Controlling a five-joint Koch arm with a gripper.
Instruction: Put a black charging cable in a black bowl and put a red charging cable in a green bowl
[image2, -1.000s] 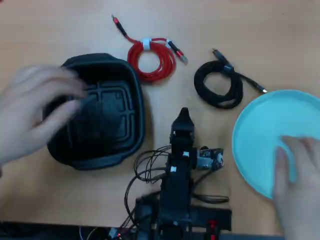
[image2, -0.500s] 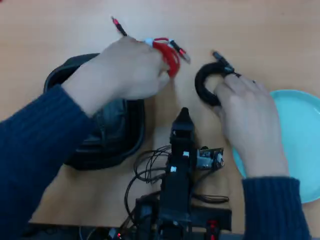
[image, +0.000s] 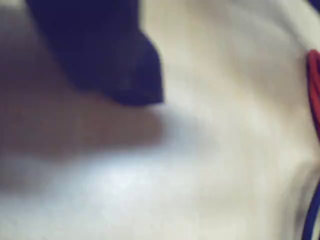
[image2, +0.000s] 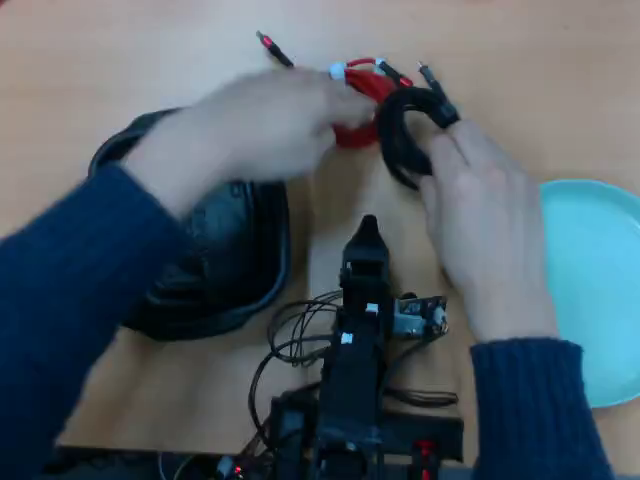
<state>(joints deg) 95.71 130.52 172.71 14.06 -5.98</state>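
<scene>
Hand (image2: 366, 228): grip state unclear | red charging cable (image2: 362, 88), black charging cable (image2: 400, 125): ahead, together

One camera hangs straight above the wooden table (image2: 120, 50), facing down, far enough back to take in the arm (image2: 362, 330) at the bottom edge, the black bowl (image2: 215, 270) at its left and the green bowl (image2: 600, 290) at its right; the other rides on the wrist, pressed very close to the tabletop (image: 215, 125), everything blurred; a red streak at its right edge may be the red charging cable (image2: 360, 100) seen from above.
</scene>
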